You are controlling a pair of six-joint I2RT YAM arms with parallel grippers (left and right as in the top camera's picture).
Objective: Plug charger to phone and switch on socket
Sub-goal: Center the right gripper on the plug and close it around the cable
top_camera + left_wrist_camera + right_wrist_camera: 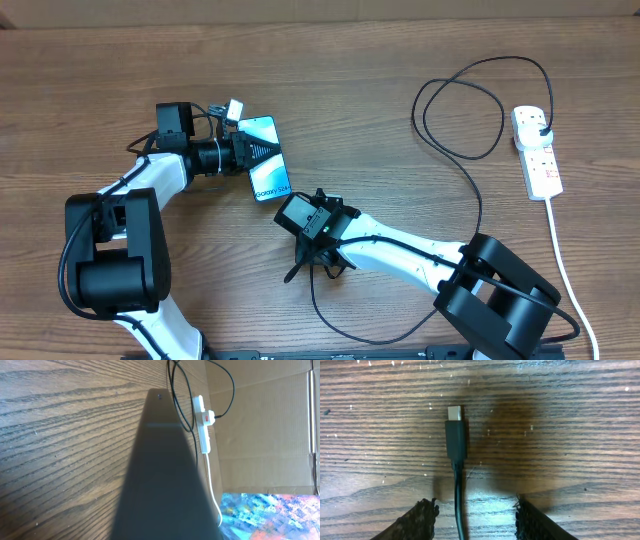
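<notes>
The phone (268, 172), its light blue screen lit, is held left of centre above the table. My left gripper (256, 150) is shut on its upper end. In the left wrist view the phone (160, 470) is a dark wedge that hides the fingers. The charger cable (478, 190) loops from its black plug (541, 124) in the socket (540, 165) to my right gripper (314, 262). In the right wrist view the connector tip (455, 430) lies flat on the wood. The right gripper (475, 520) is open, straddling the cable (458, 505) just behind the tip without touching it.
The socket's thick white cord (566, 270) runs down the right side to the front edge. The socket also shows in the left wrist view (202, 430), far off. A cardboard wall (265, 425) stands behind the table, with a colourful patterned sheet (270, 515) beside it.
</notes>
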